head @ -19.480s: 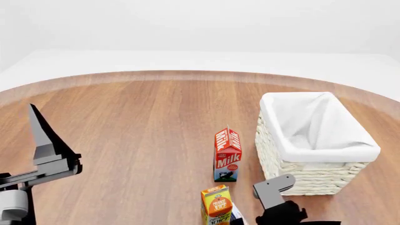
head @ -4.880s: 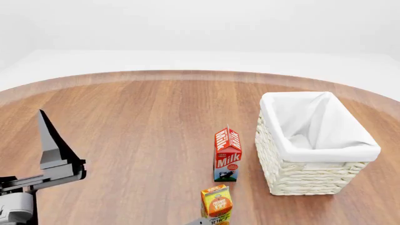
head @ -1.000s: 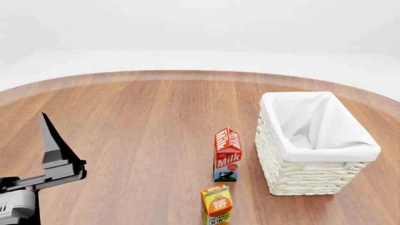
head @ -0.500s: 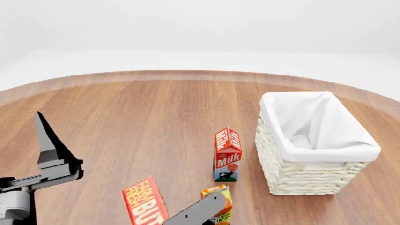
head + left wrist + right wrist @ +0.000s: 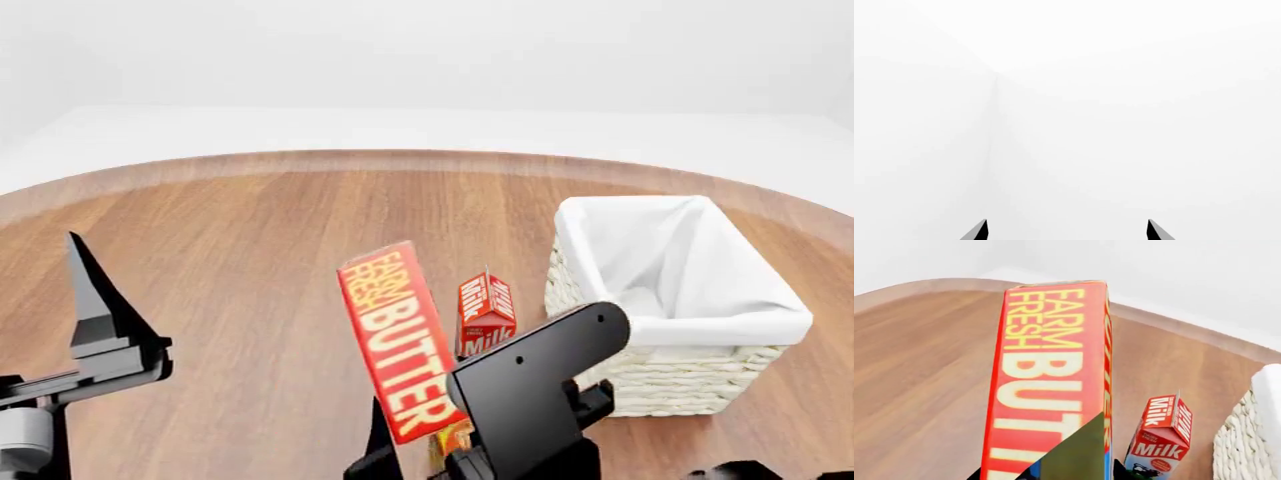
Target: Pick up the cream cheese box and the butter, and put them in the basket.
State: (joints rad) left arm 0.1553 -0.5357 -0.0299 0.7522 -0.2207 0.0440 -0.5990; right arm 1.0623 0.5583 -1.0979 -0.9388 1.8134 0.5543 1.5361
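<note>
One item, the butter [image 5: 398, 340], is now riding high above the desk [image 5: 267, 260], clenched in the right pincer [image 5: 441, 440], heading basket-ward [image 5: 747, 325]; left pincer [image 5: 1066, 231] is idling released.

The butter [image 5: 1047, 385] runs off the right wrist view's lower edge, its last letters unseen. In the head view it and the right end effector [image 5: 534, 385] hide the lower part of the milk carton [image 5: 487, 310] (the orange juice carton almost entirely).
</note>
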